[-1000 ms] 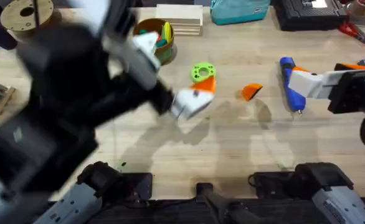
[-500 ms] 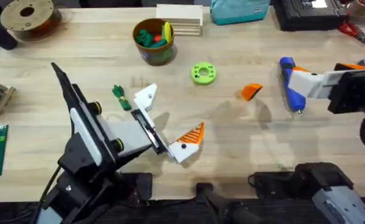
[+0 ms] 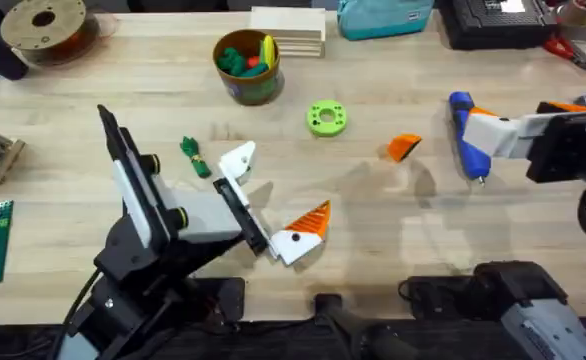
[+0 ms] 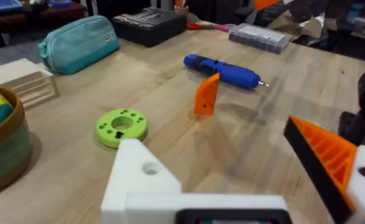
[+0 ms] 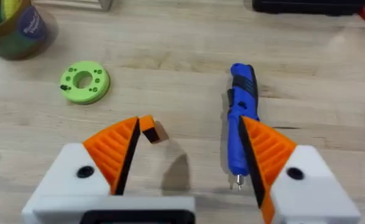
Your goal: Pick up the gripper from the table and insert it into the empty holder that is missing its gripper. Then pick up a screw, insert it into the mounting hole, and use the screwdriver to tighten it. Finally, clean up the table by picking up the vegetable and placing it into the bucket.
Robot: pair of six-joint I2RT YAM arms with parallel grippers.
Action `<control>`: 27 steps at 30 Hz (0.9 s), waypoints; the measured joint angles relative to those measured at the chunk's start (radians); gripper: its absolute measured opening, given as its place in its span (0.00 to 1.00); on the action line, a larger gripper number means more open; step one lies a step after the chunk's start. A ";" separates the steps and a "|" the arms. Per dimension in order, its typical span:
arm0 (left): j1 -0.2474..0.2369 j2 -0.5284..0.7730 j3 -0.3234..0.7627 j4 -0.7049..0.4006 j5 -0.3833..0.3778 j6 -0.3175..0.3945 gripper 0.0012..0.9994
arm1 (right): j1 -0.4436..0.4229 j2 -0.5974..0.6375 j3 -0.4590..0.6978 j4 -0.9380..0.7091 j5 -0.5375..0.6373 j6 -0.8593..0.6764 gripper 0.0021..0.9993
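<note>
Left arm has dropped from under the camera to the worktop (image 3: 393, 240), its claw (image 3: 273, 205) spread, one holder (image 3: 238, 160) bare, barely shifting in the last half second: insertion not begun. Orange gripper (image 3: 404, 148) stands mid-worktop, long axis upright. Right claw (image 3: 473, 125), spread, hovers over the screwdriver (image 3: 467, 137), tip toward the bases.

Orange gripper (image 4: 207, 94) upright beside blue screwdriver (image 4: 223, 70); green disc (image 4: 121, 127) near.

Two black arms with white angular gripper blocks; the right gripper (image 5: 185, 165) has orange ribbed pads (image 5: 111, 146).
</note>
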 joint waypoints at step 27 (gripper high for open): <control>0.000 0.000 0.000 -0.002 0.000 -0.070 0.99 | 0.000 0.000 0.000 0.000 0.000 0.000 0.95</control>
